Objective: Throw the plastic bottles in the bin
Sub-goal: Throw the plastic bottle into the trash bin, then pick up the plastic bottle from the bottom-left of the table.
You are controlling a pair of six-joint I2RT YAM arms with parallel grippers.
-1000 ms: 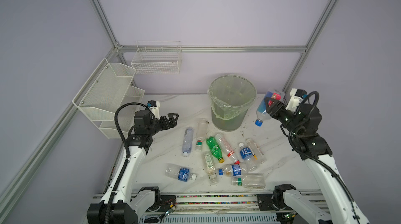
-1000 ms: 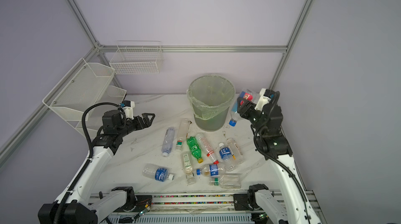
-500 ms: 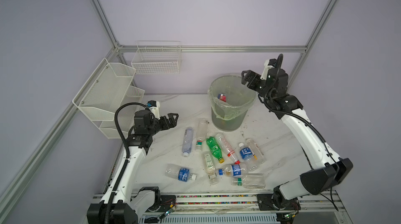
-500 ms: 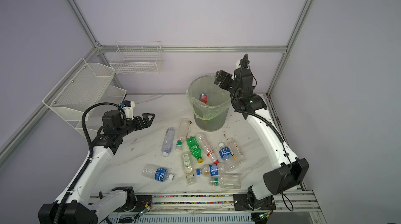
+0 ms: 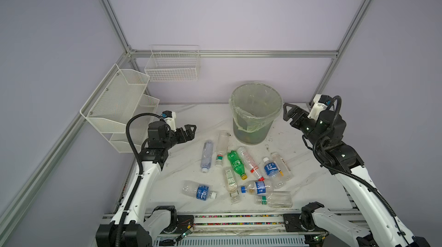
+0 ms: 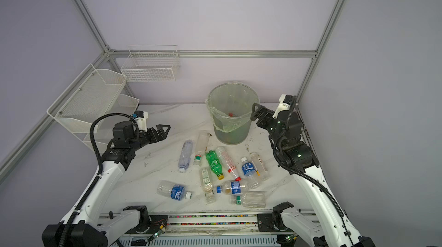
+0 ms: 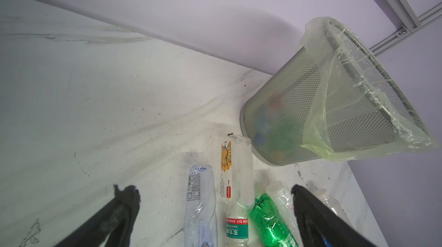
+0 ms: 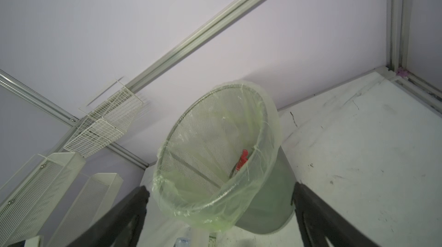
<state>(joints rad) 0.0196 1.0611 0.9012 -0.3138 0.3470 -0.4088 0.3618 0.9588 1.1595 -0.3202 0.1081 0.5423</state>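
Bin (image 5: 251,135) just beside right gripper (image 5: 287,113), bottles (image 5: 235,163) near left gripper (image 5: 191,131); both jaws spread, empty.

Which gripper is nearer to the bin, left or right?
Right. The right gripper sits just beside the bin; the left gripper hovers well away, on its other side.

bin (image 7: 299,85) contents: blurry thru mesh (colour blobs) | bottles (image 7: 201,207): edge-cut
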